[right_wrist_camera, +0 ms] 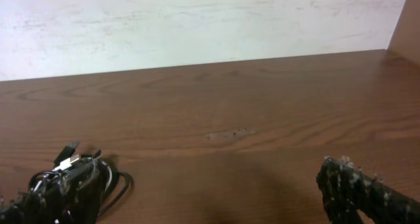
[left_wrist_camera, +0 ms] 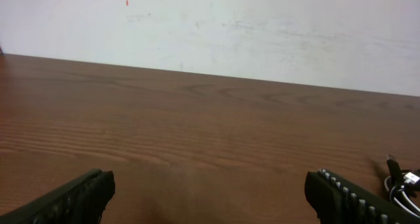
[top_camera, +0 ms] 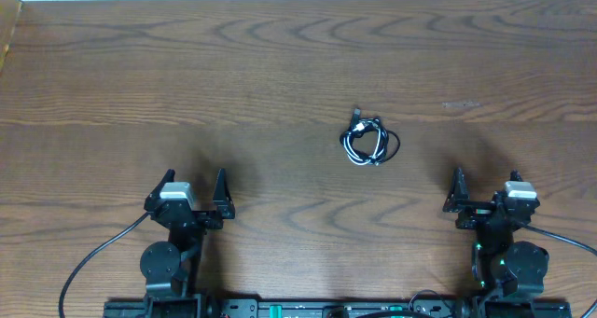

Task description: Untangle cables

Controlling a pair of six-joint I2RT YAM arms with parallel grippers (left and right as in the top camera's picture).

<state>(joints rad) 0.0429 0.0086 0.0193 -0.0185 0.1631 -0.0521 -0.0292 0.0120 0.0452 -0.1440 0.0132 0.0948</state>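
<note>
The cables [top_camera: 369, 141] lie in a small tangled coil of thin black and white cords on the wooden table, right of centre. A plug end sticks out at the coil's upper left. The coil shows at the far right edge of the left wrist view [left_wrist_camera: 403, 184] and at the lower left of the right wrist view [right_wrist_camera: 98, 178], partly behind the left finger. My left gripper [top_camera: 196, 197] is open and empty near the front left. My right gripper [top_camera: 485, 199] is open and empty near the front right, apart from the coil.
The wooden table [top_camera: 280, 66] runs back to a white wall. A wooden side panel [right_wrist_camera: 407, 27] stands at the right edge. Thick black arm cables [top_camera: 93, 262] trail by both arm bases at the front.
</note>
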